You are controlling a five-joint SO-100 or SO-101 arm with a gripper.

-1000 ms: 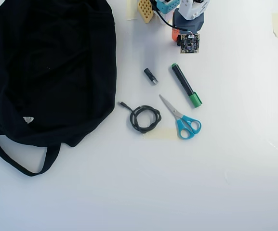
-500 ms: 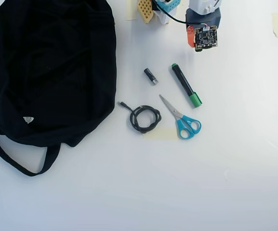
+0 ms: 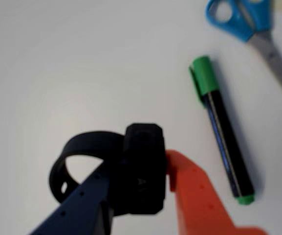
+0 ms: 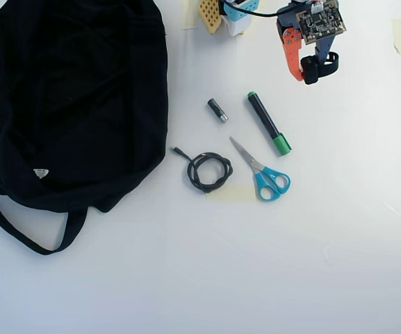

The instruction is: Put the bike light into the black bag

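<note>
The bike light [image 3: 143,142] is a small chunky black body with a looped rubber strap [image 3: 82,147]. My gripper [image 3: 140,169] is shut on it, with the dark blue finger on its left and the orange finger [image 3: 194,196] on its right. In the overhead view the gripper [image 4: 306,66] holds the light [image 4: 313,69] at the top right, above the marker. I cannot tell whether the light touches the table. The black bag [image 4: 68,90] lies far to the left, with its strap [image 4: 19,233] trailing toward the bottom.
A green-capped marker [image 4: 268,123] lies just below the gripper and also shows in the wrist view [image 3: 221,132]. Blue-handled scissors [image 4: 263,174] [image 3: 258,29], a small battery [image 4: 217,110] and a coiled black cable [image 4: 209,171] lie between gripper and bag.
</note>
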